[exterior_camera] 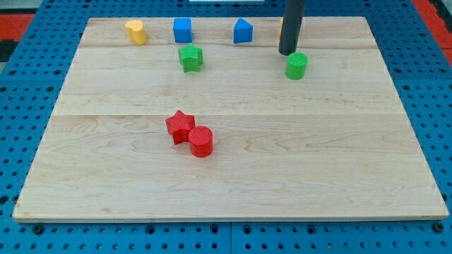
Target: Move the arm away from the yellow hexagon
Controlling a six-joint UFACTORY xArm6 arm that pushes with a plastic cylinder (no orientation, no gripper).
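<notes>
My dark rod comes down from the view's top, and my tip (287, 53) rests on the board near its top edge, right of centre. A thin sliver of a yellow block (281, 29) shows at the rod's left edge. The rod hides the rest, so I cannot make out its shape. A green cylinder (296, 65) sits just below and right of my tip, close to it. I cannot tell whether they touch. Another yellow block (136, 32), rounded in shape, sits at the board's top left, far from my tip.
A blue cube (182, 30) and a blue house-shaped block (243, 31) sit along the top edge. A green star (190, 57) lies below the cube. A red star (180, 127) and a red cylinder (201, 141) touch near the wooden board's (339, 162) middle.
</notes>
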